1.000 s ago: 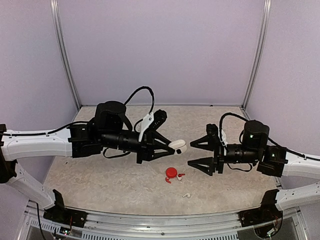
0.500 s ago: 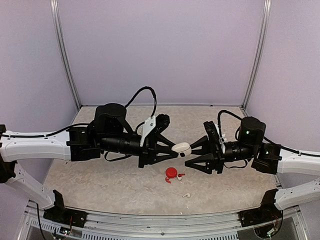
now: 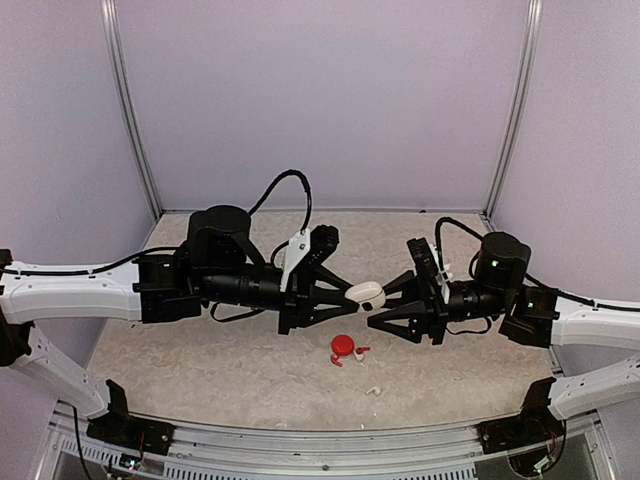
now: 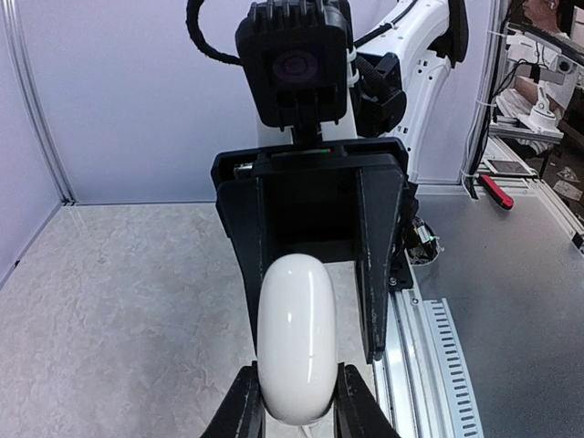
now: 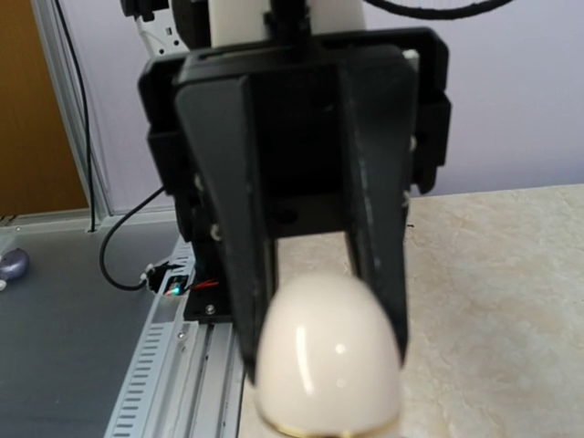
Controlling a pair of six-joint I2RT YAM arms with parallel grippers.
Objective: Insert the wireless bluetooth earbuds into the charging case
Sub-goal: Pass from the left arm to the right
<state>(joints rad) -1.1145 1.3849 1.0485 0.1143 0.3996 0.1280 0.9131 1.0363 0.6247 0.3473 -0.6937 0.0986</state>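
Holding a white charging case in the air above the counter, the left gripper has its two fingers nearly shut, pinching the case's near end across its thin sides. In the left wrist view the case stands on edge between those fingertips, its rounded far end pointing at the other arm.

The right gripper faces the left one head-on. It is partly open, with one finger on either side of the case's far end. One finger looks to be against the shell, while a clear gap shows beside the other, so it has no firm hold on the case.

Below the two grippers, a red case lies on the counter with small red earbuds just beside it. A single white earbud lies apart from them, nearer the front edge and outside any case.
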